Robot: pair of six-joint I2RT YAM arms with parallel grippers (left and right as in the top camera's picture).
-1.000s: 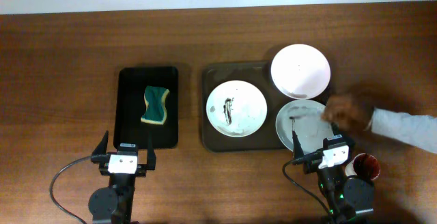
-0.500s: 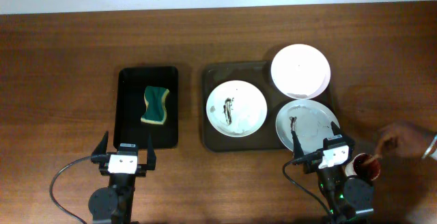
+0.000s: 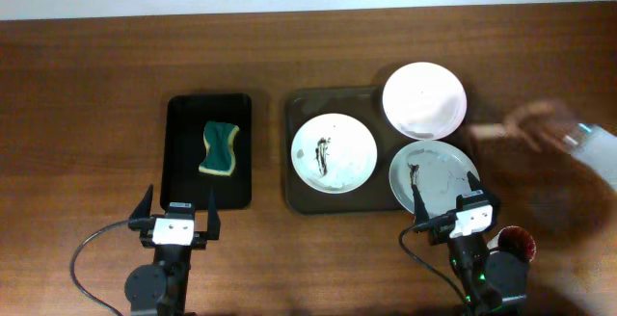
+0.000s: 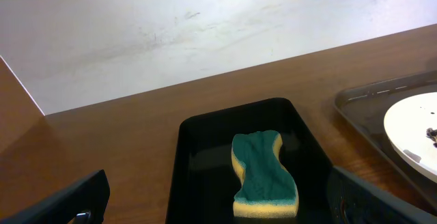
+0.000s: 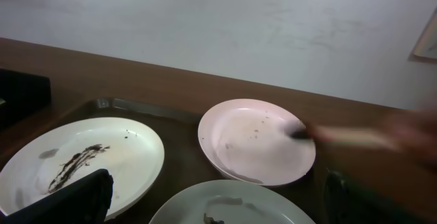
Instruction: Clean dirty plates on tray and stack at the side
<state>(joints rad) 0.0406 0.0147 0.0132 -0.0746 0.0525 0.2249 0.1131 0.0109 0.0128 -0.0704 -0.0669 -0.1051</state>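
Three white plates lie on the dark brown tray. The left plate has a dark smear. The near right plate has a smear at its left. The far right plate looks nearly plain, with small specks in the right wrist view. My left gripper is open and empty, just in front of the black tray. My right gripper is open and empty over the near edge of the near right plate.
A green and yellow sponge lies in the black tray; it also shows in the left wrist view. A person's hand with a brush reaches toward the far right plate. A dark red cup stands beside my right arm.
The person's hand has gone from the near right plate to the red cup and now up toward the far right plate. Both arms have stayed still.
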